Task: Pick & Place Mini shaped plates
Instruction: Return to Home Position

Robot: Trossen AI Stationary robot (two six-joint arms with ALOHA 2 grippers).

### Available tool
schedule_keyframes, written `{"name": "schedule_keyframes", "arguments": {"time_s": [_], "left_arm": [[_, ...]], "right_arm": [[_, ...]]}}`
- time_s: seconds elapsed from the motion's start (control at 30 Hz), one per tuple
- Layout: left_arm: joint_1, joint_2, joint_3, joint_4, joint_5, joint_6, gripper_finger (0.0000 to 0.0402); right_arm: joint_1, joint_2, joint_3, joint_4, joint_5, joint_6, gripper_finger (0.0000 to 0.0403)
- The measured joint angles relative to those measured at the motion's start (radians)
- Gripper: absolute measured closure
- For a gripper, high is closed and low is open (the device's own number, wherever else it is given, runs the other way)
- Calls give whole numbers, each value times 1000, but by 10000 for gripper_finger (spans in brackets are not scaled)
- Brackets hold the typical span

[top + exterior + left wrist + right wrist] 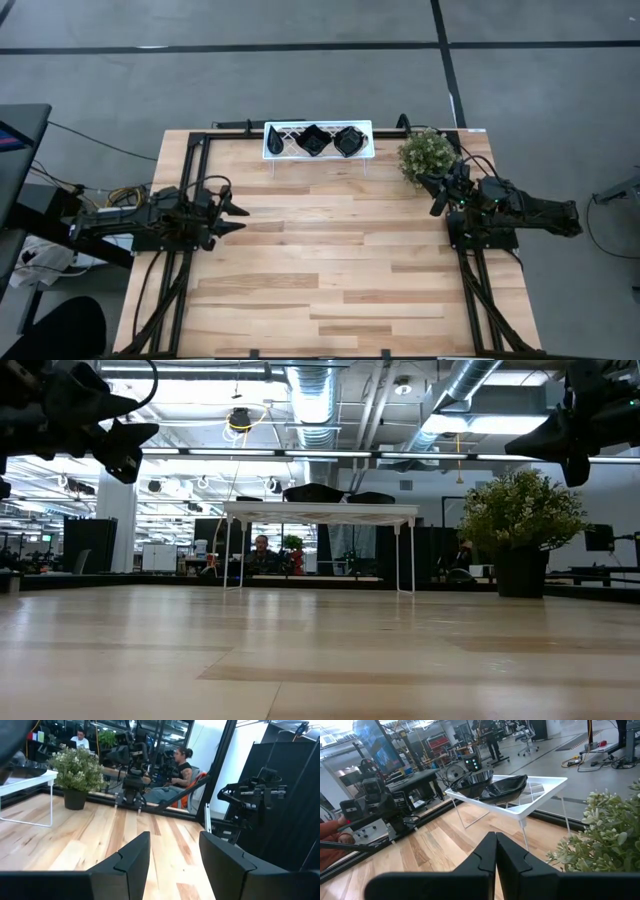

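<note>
Though tools afar, plates on tray

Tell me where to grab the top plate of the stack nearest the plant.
Probably by the upturned rim, coming down from above on the edge facing the open table. The stack sits nested on the raised tray, with rims, sides and insides exposed, and the plant stands clear of its outer side.

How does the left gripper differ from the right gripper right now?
The left gripper has its fingers apart, while the right gripper has its fingers pressed together. The left gripper sits at the left side of the table, far from the potted plant; the right gripper sits close beside that plant. Both are empty and raised above the tabletop.
</note>
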Motion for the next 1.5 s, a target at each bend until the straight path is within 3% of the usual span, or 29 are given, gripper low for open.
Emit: {"name": "schedule_keyframes", "arguments": {"time_s": [1.5], "left_arm": [[0, -17, 0, -13, 2, 0, 229]], "right_arm": [[0, 0, 0, 0, 0, 0, 401]]}}
